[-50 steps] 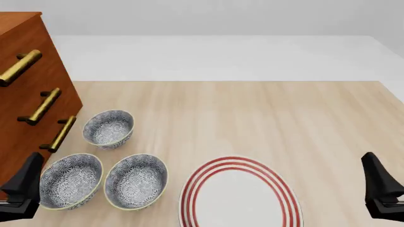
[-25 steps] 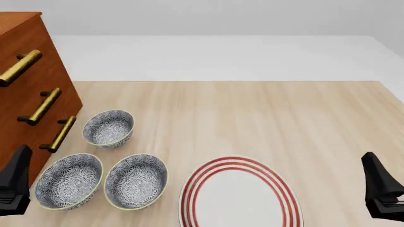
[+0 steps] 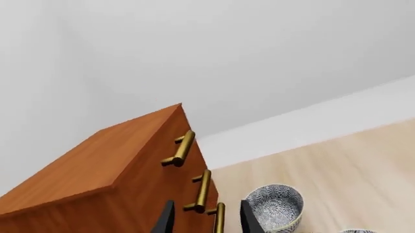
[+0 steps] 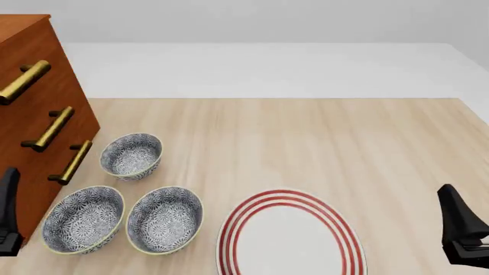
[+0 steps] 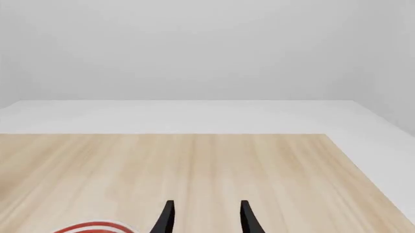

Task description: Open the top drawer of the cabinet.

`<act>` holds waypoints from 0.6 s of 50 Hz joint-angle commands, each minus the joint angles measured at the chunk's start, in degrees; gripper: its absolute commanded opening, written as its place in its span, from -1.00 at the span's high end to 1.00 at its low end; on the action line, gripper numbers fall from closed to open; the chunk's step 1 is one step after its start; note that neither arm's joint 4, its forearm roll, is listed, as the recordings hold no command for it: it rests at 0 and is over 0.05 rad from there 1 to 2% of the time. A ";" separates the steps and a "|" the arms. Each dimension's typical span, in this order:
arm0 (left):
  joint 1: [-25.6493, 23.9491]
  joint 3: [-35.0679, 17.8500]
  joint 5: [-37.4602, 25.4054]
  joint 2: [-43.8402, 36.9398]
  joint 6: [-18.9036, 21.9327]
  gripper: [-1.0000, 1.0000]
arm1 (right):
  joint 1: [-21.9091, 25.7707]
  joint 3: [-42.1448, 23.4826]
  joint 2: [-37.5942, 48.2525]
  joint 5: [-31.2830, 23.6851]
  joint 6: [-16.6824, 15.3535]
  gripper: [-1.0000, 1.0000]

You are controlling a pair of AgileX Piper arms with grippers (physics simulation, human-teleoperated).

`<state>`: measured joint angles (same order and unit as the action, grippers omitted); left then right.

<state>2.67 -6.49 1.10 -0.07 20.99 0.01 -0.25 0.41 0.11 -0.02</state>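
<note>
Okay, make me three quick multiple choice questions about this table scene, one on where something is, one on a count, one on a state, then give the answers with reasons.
1. Where does the cabinet stand in the front view?
A. left
B. right
C. centre

2. How many patterned bowls are on the table?
A. two
B. three
C. four

3. The top drawer is:
A. pulled out
B. removed
C. shut

Answers:
1 A, it fills the left edge beside the bowls.
2 B, one bowl sits behind two others, left of the red-ringed plate.
3 C, its front is flush with the lower drawers, and the left gripper is open, off its brass handle.
</note>
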 commanded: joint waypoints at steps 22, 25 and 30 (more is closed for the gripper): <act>-2.56 0.30 3.33 -1.32 21.37 -1.00 | 0.01 0.00 0.00 0.00 0.00 -1.00; -2.95 0.38 5.32 -2.61 24.41 -1.00 | 0.01 0.00 0.00 0.00 -0.02 -1.00; -3.11 1.27 9.66 -6.06 28.01 -1.00 | 0.00 0.00 0.00 0.00 0.00 -1.00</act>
<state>0.37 -5.69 6.08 -2.39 42.27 0.01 -0.25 0.40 0.11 -0.02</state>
